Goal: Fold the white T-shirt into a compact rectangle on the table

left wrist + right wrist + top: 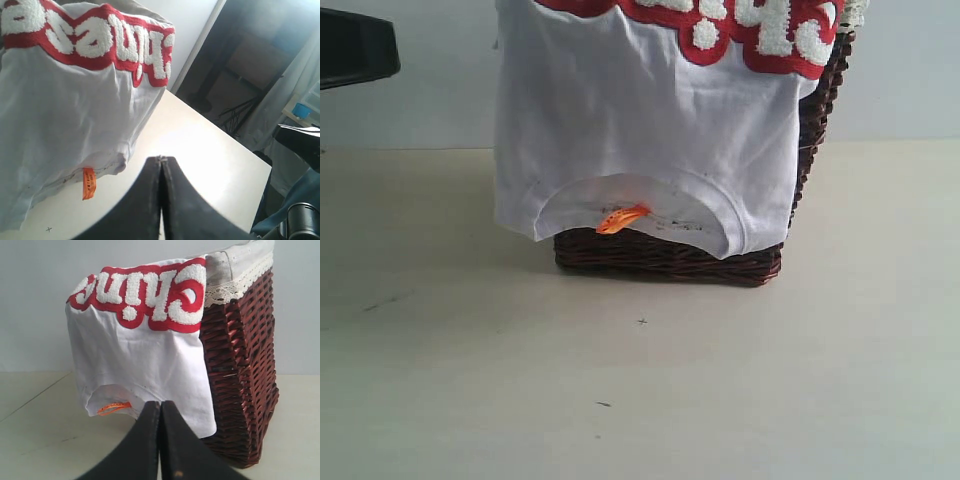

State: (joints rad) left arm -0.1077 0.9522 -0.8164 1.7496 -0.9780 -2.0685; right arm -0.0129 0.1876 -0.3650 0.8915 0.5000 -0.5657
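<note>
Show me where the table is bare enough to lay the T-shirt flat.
The table is bare across the whole stretch in front of the wicker basket; strips either side of it are bare too. Crowded: the middle back, where the white T-shirt drapes down the basket.

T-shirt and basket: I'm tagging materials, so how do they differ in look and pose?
The white T-shirt is soft, pale cloth with red-edged lettering; the wicker basket is stiff, dark red-brown weave. The T-shirt hangs draped over the basket's side, collar downward; the basket stands upright on the table. Both show pale fabric: the basket has a lace-trimmed liner.
</note>
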